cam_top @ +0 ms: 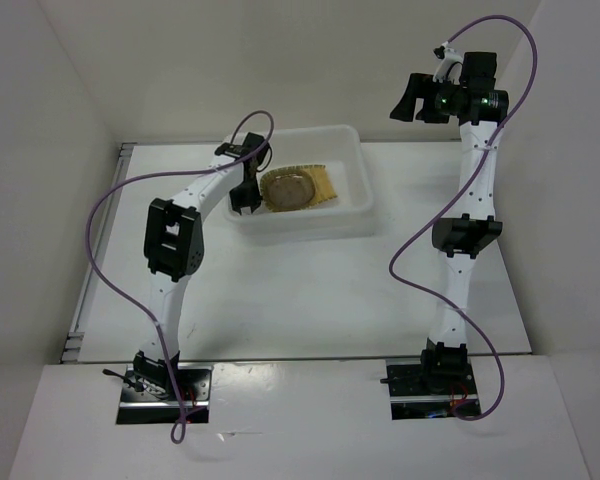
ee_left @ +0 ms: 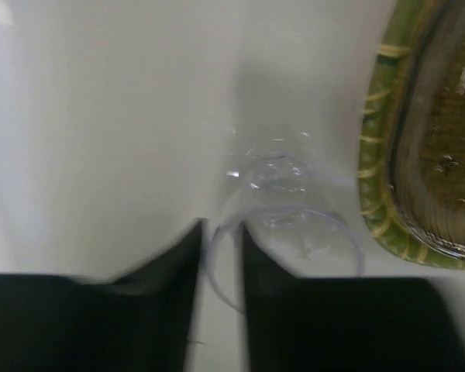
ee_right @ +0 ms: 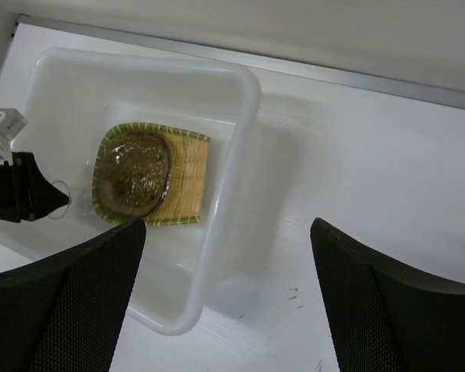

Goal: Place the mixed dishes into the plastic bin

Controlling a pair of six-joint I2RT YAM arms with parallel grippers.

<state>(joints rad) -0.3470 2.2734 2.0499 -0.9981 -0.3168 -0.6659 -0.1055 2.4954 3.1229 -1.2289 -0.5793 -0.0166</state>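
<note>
Over on the left, the left gripper is down inside the white bin, at its left end. Its wrist camera shows the two dark fingers standing just a narrow gap apart, and the thin rim of the clear glass cup runs right through that gap. The picture is blurred, so I cannot tell whether the fingers are pinching the glass or merely standing either side of it. The cup is upright, mouth up, low in the bin and just beside the plates; whether it is resting on the bin floor I cannot tell.

Moving to the middle of the bin, the tan square plate lies flat on the bottom, and a round greyish plate sits on top of it, toward its left side. Whether that is one round plate or a stack is not clear.

The bin itself stands on the white table, toward the far edge.

Over on the right, the right gripper hangs high above the table, well apart from the bin, its fingers spread wide with nothing between them.
</note>
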